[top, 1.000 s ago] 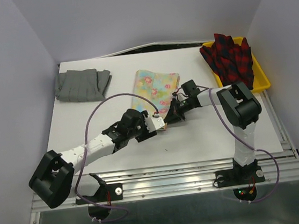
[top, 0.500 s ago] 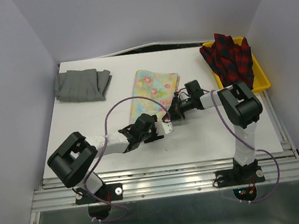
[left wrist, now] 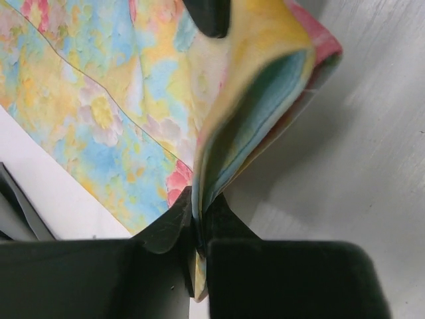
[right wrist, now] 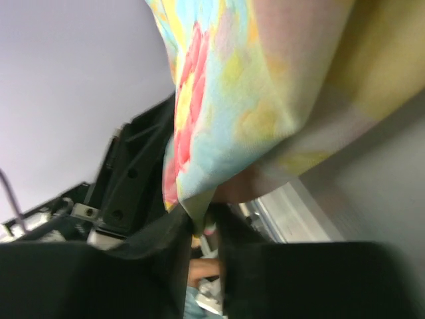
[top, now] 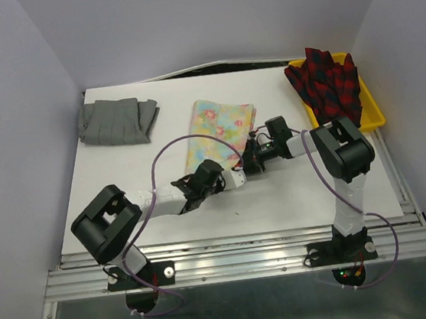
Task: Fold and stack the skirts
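The pastel floral skirt (top: pixel 221 125) lies folded mid-table, and both grippers meet at its near right corner. In the left wrist view its layered edge (left wrist: pixel 259 113) is lifted, and my left gripper (left wrist: pixel 198 207) is shut on that edge. It sits low at the corner (top: pixel 236 178) in the top view. My right gripper (top: pixel 246 160) reaches in from the right. Its jaws (right wrist: pixel 207 222) stand slightly open, with the floral skirt's corner (right wrist: pixel 265 80) hanging loosely between them. The grey pleated skirt (top: pixel 116 121) lies at the far left. The red plaid skirt (top: pixel 329 83) is heaped at the far right.
The plaid skirt rests in a yellow tray (top: pixel 373 116) at the table's far right edge. A purple cable (top: pixel 167 146) loops above my left arm. Grey walls close in the table on three sides, and a metal rail (top: pixel 240 260) runs along the near edge.
My left gripper has closed on the floral skirt's near edge, and its arm has folded in towards the middle. My right gripper's jaws have loosened from shut to slightly apart.
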Available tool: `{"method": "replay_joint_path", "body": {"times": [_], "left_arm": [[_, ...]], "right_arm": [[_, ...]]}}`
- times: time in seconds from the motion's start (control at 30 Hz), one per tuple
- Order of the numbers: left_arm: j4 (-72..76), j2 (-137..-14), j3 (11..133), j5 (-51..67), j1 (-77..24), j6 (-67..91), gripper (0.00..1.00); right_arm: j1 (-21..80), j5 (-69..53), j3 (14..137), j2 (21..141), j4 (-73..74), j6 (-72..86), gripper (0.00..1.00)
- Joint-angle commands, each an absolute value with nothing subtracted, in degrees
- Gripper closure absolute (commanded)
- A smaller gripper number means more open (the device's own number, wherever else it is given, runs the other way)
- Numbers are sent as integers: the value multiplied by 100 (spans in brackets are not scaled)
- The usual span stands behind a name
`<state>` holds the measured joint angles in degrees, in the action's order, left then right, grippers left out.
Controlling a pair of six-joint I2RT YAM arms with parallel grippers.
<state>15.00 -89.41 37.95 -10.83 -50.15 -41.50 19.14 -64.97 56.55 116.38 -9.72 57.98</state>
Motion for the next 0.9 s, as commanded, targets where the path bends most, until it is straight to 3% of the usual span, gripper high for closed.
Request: {"method": "replay_joint_path", "body": {"times": [0.0,0.03,0.1,0.2,0.3,0.5,0.63,0.73,0.87], "left_arm": [[696,-8745,4236,-1081,-5027,-4236,97],[529,-8728,4367,-994,-5027,-4262,100],[-86,-8632,4499,-871,-5045,-4280,100],[-781,-8403,4553,-721,-5158,-4254,100],[-1264,-8201,4448,-659,-5343,-4210,100],[-1898,-8016,4447,-589,-5686,-4069,100],[-2214,-8007,4640,-449,-5783,-3990,100],[-2417,-7954,4737,-334,-5809,-3964,100],[-2583,-7840,4772,-237,-5853,-3999,100]], "right_arm": [[1819,-6434,5852,11628,-109,4855,57],[1698,-6120,6254,11611,808,4103,45],[1583,-5715,6808,11610,1744,3090,37],[1459,-4757,8284,11856,4070,1393,36],[1459,-3807,9630,12040,4980,108,37],[1459,-3173,11421,12251,4738,-422,34],[1459,-2989,12575,13101,4650,-623,34],[1512,-2839,13015,13499,4606,-939,34],[1704,-3014,12729,13720,4071,-1037,35]]}}
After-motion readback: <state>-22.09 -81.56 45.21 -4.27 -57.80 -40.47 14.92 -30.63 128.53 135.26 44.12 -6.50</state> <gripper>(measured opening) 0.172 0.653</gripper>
